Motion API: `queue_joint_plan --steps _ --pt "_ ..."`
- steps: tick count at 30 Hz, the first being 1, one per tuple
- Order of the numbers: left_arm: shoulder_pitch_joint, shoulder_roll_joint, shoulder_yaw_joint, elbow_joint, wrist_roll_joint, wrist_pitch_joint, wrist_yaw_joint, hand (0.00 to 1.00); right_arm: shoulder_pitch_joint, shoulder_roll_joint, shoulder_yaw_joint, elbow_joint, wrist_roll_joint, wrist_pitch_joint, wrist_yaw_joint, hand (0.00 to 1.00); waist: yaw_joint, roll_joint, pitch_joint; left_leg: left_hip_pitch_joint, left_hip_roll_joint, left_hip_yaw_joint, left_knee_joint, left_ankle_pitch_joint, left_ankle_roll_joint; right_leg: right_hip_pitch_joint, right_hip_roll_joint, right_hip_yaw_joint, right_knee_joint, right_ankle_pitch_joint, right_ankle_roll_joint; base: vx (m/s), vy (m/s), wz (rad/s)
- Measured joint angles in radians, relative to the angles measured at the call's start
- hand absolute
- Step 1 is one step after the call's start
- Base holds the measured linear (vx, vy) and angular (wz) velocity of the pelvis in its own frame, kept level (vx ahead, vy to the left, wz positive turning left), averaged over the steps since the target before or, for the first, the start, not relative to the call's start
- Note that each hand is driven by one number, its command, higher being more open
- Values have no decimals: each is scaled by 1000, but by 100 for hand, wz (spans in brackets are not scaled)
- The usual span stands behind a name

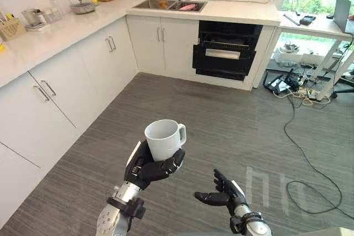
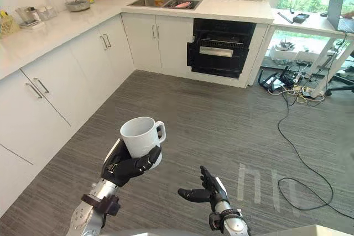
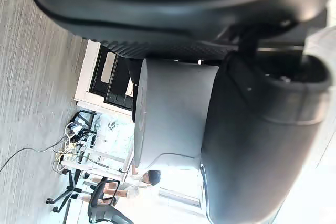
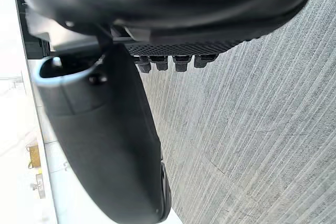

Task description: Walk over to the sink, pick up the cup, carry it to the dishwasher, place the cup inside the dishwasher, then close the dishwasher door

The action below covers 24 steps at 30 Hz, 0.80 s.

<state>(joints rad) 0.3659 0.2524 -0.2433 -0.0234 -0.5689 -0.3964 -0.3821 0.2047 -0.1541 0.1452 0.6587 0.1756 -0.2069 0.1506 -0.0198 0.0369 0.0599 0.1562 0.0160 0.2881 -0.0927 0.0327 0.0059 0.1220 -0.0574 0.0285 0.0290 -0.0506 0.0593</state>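
Left hand (image 1: 145, 168) curled round white cup (image 1: 163, 139) (upright); right hand (image 1: 225, 194) spread, empty; dishwasher (image 1: 227, 51) well ahead, beside sink (image 1: 168, 5).

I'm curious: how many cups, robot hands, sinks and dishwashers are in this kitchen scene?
Cup: 1
Hands: 2, left hand gripping the cup, right hand open
Sink: 1
Dishwasher: 1
Total: 5
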Motion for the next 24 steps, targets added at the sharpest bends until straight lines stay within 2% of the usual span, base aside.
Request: queue_joint_plan --steps 7,15,21,24 --pt "0 -1 1 0 0 0 7 0 10 1 -1 0 -1 0 2 100 0 -2 0 -2 4 8 0 -1 -2 6 3 5 -31 14 -4 -2 -6 -2" --pt "2 -49 22 48 -3 0 80 0 109 9 -30 -9 -22 0 8 100 0 -3 -2 3 20 -22 6 -1 -19 50 0 -114 -86 37 -6 -1 -65 10" --pt "30 -76 52 57 -42 -1 116 0 145 8 -90 -73 -67 -4 7 100 4 -1 -2 2 26 -31 6 -1 -27 51 6 -127 -75 29 -12 -3 -44 6" --pt "46 -77 52 57 -42 -1 116 0 157 11 -94 -104 -94 -16 11 100 6 -4 -3 -3 27 -31 21 -11 -30 30 3 -123 -29 3 -12 -18 -5 -2"
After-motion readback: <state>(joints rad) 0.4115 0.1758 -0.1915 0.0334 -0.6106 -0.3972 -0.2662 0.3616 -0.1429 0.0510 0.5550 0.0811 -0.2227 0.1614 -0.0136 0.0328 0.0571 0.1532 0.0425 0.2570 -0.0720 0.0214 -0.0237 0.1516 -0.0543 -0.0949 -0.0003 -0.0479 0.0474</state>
